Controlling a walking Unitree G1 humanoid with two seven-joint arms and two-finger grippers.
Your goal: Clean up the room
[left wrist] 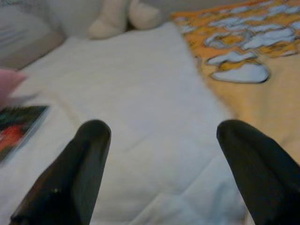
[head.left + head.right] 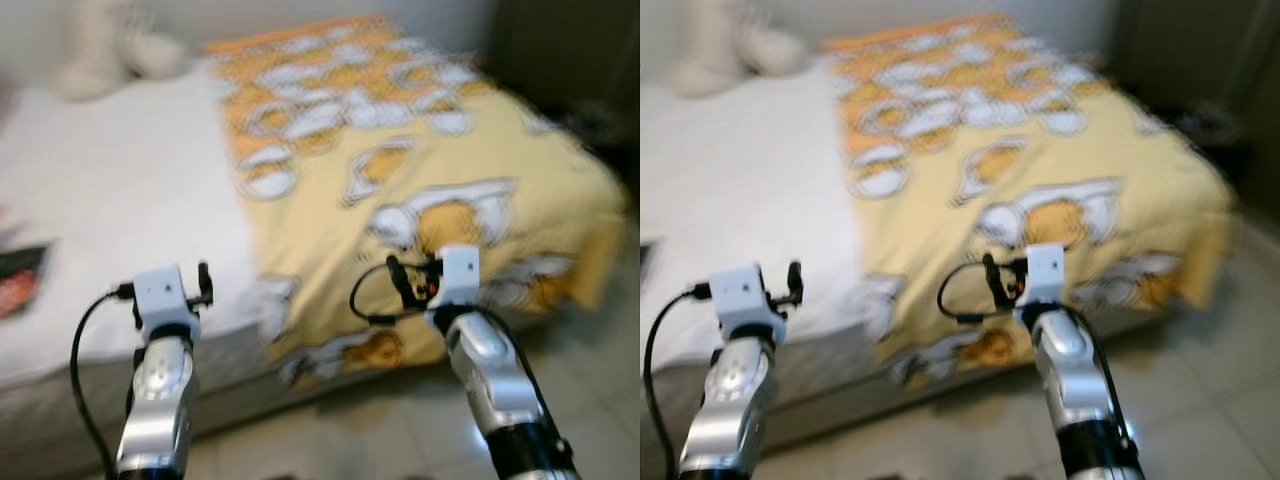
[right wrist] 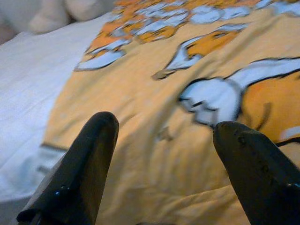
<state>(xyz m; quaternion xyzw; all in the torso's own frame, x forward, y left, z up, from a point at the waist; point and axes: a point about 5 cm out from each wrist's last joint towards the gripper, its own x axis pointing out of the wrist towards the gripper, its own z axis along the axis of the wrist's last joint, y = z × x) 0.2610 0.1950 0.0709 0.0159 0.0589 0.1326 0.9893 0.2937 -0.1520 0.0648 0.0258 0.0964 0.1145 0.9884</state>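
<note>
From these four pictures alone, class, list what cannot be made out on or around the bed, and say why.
- Blanket print: blurred in both eye views; the cartoon figures can't be identified.
- Flat dark item: cut by the left eye view's edge, blurred.
- Pale plush shape: blurred, its top cut off.
- Dark corner: too dim to read.
- Left gripper, right gripper: open, holding nothing.

White bed (image 2: 120, 190), with yellow patterned blanket (image 2: 420, 170), pale plush toy (image 2: 105, 45) and booklet (image 2: 20, 275) on top.
</note>
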